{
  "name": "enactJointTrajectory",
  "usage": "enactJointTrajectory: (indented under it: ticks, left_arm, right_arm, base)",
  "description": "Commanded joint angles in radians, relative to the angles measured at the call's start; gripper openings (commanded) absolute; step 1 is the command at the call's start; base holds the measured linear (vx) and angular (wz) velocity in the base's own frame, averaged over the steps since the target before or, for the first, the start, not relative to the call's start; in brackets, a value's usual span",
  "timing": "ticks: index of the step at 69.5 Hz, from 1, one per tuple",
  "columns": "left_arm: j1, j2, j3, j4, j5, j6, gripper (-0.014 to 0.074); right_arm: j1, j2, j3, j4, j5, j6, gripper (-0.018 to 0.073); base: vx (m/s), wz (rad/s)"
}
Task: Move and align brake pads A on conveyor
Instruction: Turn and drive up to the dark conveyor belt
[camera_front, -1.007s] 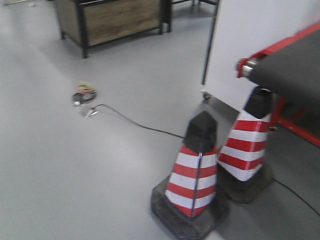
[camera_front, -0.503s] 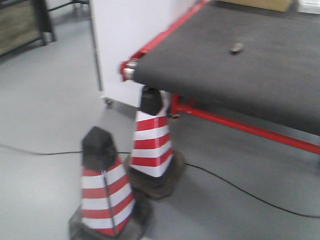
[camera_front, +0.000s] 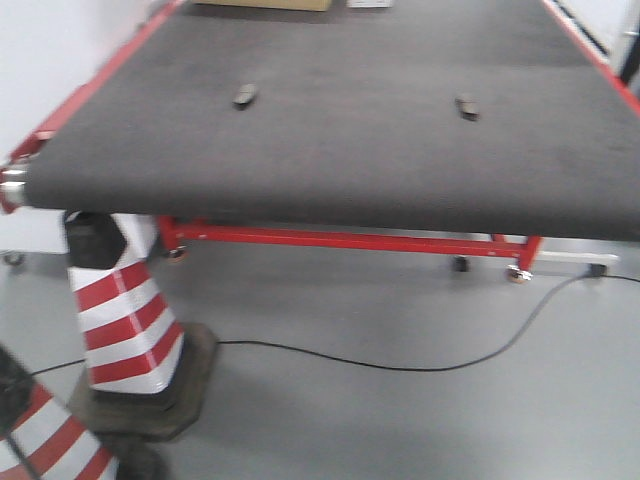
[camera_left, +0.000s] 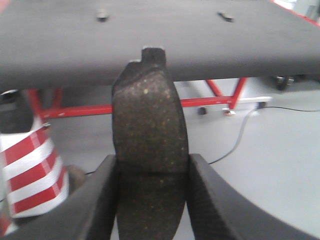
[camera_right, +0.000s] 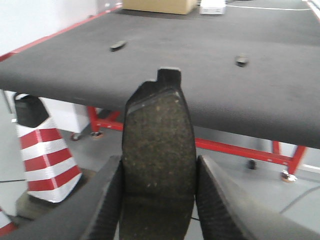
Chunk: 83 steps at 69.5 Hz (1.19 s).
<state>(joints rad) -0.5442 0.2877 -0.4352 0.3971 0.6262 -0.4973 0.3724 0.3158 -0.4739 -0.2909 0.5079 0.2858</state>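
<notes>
In the front-facing view the scene has swung round: a second ago it showed bare floor, two striped cones and only a corner of the belt, half a second ago the belt's near corner, and now the conveyor (camera_front: 330, 150) fills the upper frame almost square-on, with one traffic cone (camera_front: 120, 320) at its near-left corner and the other cut off at the bottom-left edge. Two brake pads A lie well apart on the belt, one to the left (camera_front: 245, 96) and one to the right (camera_front: 466, 107). I judge the base has turned to face the belt, so placing can come next. In the left wrist view the left claw (camera_left: 151, 192) is pinching a brake pad (camera_left: 149, 150) upright, held off the belt, short of its near edge. In the right wrist view the right claw (camera_right: 157, 195) likewise pinches a pad (camera_right: 159, 160), also short of the belt and above the floor.
</notes>
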Motion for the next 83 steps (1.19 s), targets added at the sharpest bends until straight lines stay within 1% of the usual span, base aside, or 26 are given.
enactJointTrajectory:
  ticks: [1,14,46,83]
  left_arm:
    - [-0.004,0.006,-0.029,0.019,-0.084,-0.010,-0.0006]
    - [-0.004,0.006,-0.029,0.019,-0.084,-0.010,-0.0006]
    - [-0.004,0.006,-0.029,0.019,-0.084,-0.010,-0.0006]
    - [-0.004,0.006,-0.029,0.019,-0.084,-0.010,-0.0006]
  right_arm:
    - [0.000,0.006,-0.032,-0.021,-0.087,-0.004,-0.0004]
    - [0.000,0.006,-0.032,-0.021,-0.087,-0.004,-0.0004]
    - [0.000,0.006,-0.032,-0.021,-0.087,-0.004,-0.0004]
    - [0.000,0.006,-0.032,-0.021,-0.087,-0.004,-0.0004]
  base:
    - [0.06,-0.47]
    - [0.06,-0.26]
    - [0.11,-0.07]
    - [0.30,0.08]
